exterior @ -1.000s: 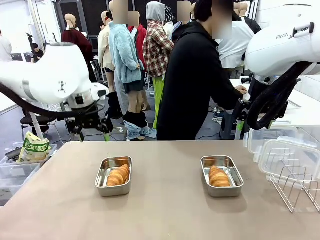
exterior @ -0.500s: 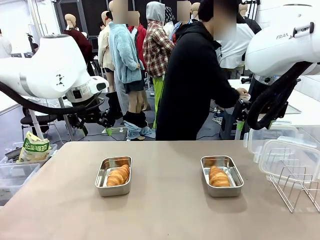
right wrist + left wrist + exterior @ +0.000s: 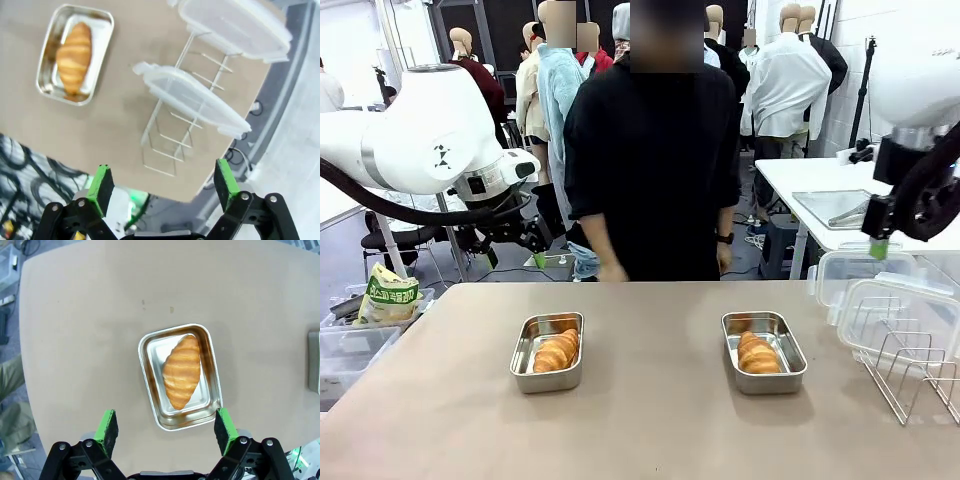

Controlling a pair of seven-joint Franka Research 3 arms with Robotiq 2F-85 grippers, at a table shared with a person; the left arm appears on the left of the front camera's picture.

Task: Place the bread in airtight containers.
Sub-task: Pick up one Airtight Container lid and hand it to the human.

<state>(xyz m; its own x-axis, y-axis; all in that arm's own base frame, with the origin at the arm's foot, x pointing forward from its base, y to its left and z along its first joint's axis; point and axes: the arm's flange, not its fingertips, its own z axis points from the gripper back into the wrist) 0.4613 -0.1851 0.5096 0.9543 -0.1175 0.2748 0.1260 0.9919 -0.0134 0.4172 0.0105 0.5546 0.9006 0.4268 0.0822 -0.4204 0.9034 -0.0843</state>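
Two steel containers on bench (image 3: 650,435), both unlidded, well apart: left container (image 3: 547,384) mid-left, right container (image 3: 768,386) mid-right. One bread roll lies in each: left roll (image 3: 556,352), right roll (image 3: 758,354). Clear lids (image 3: 895,312) lean in wire rack (image 3: 906,352) at bench's right edge. Left gripper (image 3: 165,427) raised above left container, jaws wide apart, holding nothing. Right gripper (image 3: 162,182) raised above rack, jaws wide apart, holding nothing. Person (image 3: 650,170) in black stands at far edge.

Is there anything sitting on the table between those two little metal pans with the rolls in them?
Nothing: in the front view the table between the left pan and the right pan is bare.
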